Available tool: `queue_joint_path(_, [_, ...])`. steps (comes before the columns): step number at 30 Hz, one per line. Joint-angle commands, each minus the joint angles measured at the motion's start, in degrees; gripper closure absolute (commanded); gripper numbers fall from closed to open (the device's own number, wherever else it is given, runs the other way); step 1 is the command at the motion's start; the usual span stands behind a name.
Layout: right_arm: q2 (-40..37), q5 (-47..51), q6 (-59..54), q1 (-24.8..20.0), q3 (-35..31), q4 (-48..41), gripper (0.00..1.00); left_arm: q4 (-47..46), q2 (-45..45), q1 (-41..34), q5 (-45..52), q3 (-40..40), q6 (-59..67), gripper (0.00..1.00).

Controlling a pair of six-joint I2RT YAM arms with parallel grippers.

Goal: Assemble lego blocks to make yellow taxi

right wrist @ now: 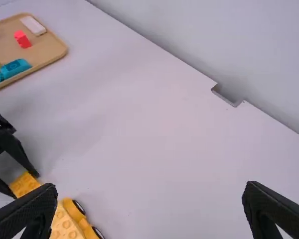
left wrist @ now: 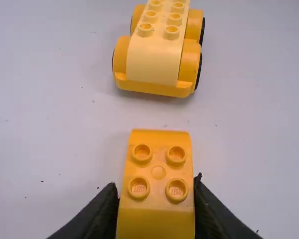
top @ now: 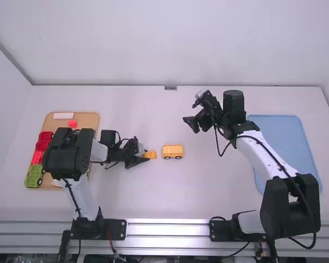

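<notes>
Step in hand: joining, likely cab onto chassis. Left gripper [left wrist: 155, 183] closed on yellow block [left wrist: 158, 211], studs up, near wheeled base [left wrist: 154, 62] but not touching it. Base upright on table [top: 170, 200]. Right gripper [right wrist: 150, 201] wide open, empty. Next, I judge: raise block over base, align studs, press down squarely; right could steady base.

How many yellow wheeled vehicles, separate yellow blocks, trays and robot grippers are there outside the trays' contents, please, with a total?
Yellow wheeled vehicles: 1 (vehicle)
Separate yellow blocks: 1 (block, held)
Trays: 2 (wooden tray, blue tray)
Grippers: 2 (left gripper, right gripper)
Total: 6
</notes>
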Motion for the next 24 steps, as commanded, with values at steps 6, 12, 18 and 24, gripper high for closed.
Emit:
queue_joint_path(6, [-0.7,-1.0,0.7,0.1,1.3,0.1,0.01,0.0,0.5,-0.2,0.5,-0.5,0.5,0.57])
queue_joint_path(12, [-0.7,-1.0,0.7,0.2,1.3,0.1,0.01,-0.1,0.5,-0.7,0.5,-0.4,1.2,0.52])
queue_joint_path(18, [-0.7,-1.0,0.8,0.0,1.3,-0.1,0.01,-0.7,0.5,-2.1,-1.8,-0.3,2.6,0.7])
queue_joint_path(24, [-0.7,-0.2,0.7,0.0,1.3,-0.3,0.01,-0.4,0.5,-2.3,-1.9,-0.4,2.6,0.85])
